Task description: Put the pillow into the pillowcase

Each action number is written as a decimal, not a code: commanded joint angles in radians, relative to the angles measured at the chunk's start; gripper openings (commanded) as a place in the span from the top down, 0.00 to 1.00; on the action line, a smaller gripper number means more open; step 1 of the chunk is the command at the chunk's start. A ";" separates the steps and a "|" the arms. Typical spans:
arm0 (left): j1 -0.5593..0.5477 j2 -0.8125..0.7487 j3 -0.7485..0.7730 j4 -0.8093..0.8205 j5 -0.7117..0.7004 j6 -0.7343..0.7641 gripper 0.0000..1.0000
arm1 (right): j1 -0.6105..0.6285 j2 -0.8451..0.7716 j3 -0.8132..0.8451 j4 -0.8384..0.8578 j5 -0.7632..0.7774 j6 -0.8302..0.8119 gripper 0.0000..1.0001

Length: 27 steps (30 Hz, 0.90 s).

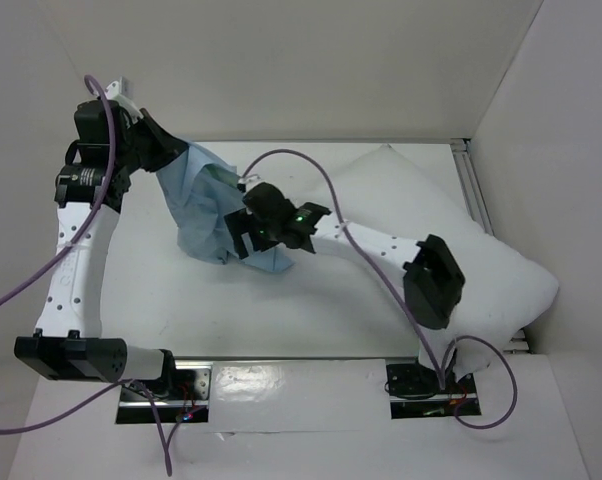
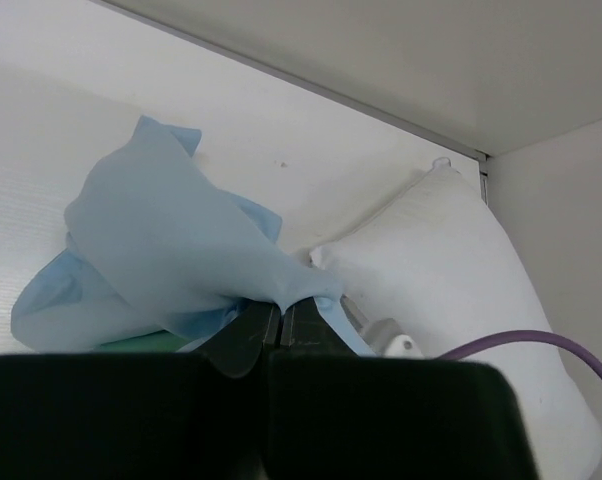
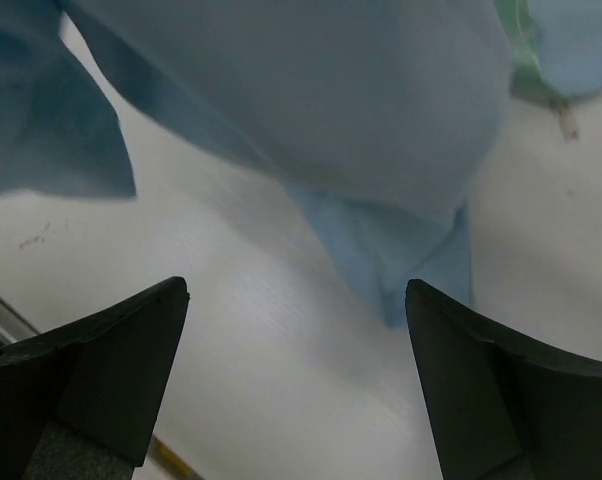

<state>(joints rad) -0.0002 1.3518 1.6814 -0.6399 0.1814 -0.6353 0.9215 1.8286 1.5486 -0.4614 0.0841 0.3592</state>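
Observation:
The light blue pillowcase (image 1: 206,205) hangs bunched from my left gripper (image 1: 173,152), which is raised at the back left; its lower end rests on the table. In the left wrist view the gripper (image 2: 280,322) is shut on a fold of the pillowcase (image 2: 171,240), with a bit of green showing underneath. The plump white pillow (image 1: 481,255) lies at the right, partly under my right arm, and also shows as the pillow (image 2: 451,250). My right gripper (image 1: 237,238) is open at the cloth's lower right edge. Nothing lies between the gripper's (image 3: 296,300) fingers; the pillowcase (image 3: 331,100) hangs just ahead.
White walls close in the table (image 1: 181,310) at the back and both sides. An aluminium rail (image 1: 473,190) runs along the right edge behind the pillow. Purple cables (image 1: 321,170) loop over both arms.

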 commanded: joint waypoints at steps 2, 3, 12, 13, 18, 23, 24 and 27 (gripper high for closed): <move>0.006 -0.046 0.057 -0.020 0.003 0.008 1.00 | 0.036 0.154 0.224 0.084 0.219 -0.088 0.04; 0.015 -0.057 0.057 -0.032 0.003 0.008 1.00 | 0.036 0.185 0.278 0.084 0.247 -0.097 0.02; 0.048 -0.034 0.084 -0.041 -0.025 0.029 1.00 | -0.070 0.322 0.634 0.093 0.172 -0.180 1.00; 0.060 -0.019 0.133 -0.041 -0.025 0.029 1.00 | -0.088 0.308 0.660 0.124 0.143 -0.195 1.00; 0.155 0.087 0.352 -0.041 0.015 0.029 1.00 | -0.209 0.140 0.625 0.334 -0.053 -0.241 1.00; 0.224 0.109 0.462 -0.030 0.050 0.011 1.00 | -0.283 0.023 0.602 0.359 -0.184 -0.220 1.00; 0.235 0.095 0.437 -0.017 0.082 0.011 1.00 | -0.292 0.006 0.575 0.334 -0.194 -0.220 1.00; 0.235 0.023 0.270 -0.006 0.179 0.011 1.00 | -0.302 -0.122 0.385 0.280 -0.231 -0.230 1.00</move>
<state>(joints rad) 0.2211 1.4307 2.0468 -0.6704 0.2546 -0.6319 0.6121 1.8050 2.0781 -0.1562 -0.0689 0.1555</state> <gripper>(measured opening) 0.038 0.009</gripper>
